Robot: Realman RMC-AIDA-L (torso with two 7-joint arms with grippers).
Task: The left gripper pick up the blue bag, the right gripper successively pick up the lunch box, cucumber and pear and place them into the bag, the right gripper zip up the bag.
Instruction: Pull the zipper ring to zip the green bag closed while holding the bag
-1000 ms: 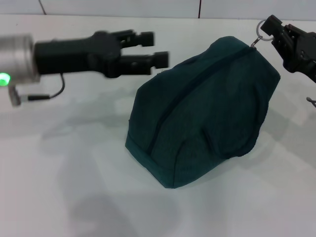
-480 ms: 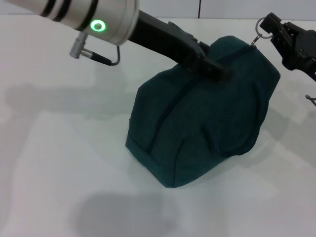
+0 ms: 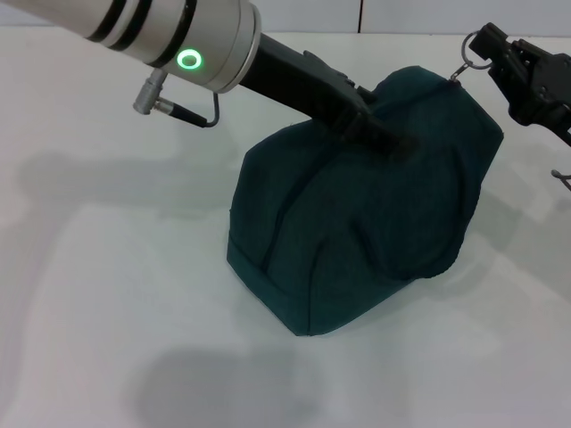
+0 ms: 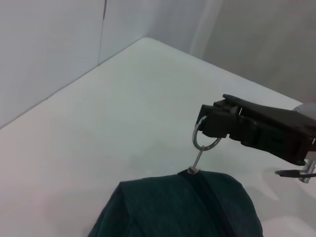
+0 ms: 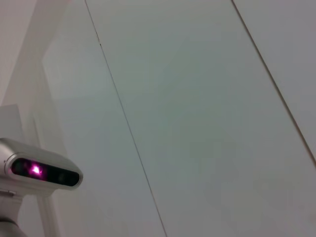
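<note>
The blue bag stands zipped and bulging on the white table; its top also shows in the left wrist view. My left gripper reaches in from the upper left and rests on the bag's top. My right gripper is at the bag's far right corner, shut on the zipper's ring pull. The left wrist view shows the right gripper holding the ring pull taut above the bag. The lunch box, cucumber and pear are out of view.
The white table stretches around the bag, with a wall behind it. A small metal part shows at the right edge. The right wrist view shows only wall panels and a grey sensor with a pink light.
My left arm has swung from the left side of the table over to the bag's top and now presses it slightly. The right gripper has held still on the ring pull.
</note>
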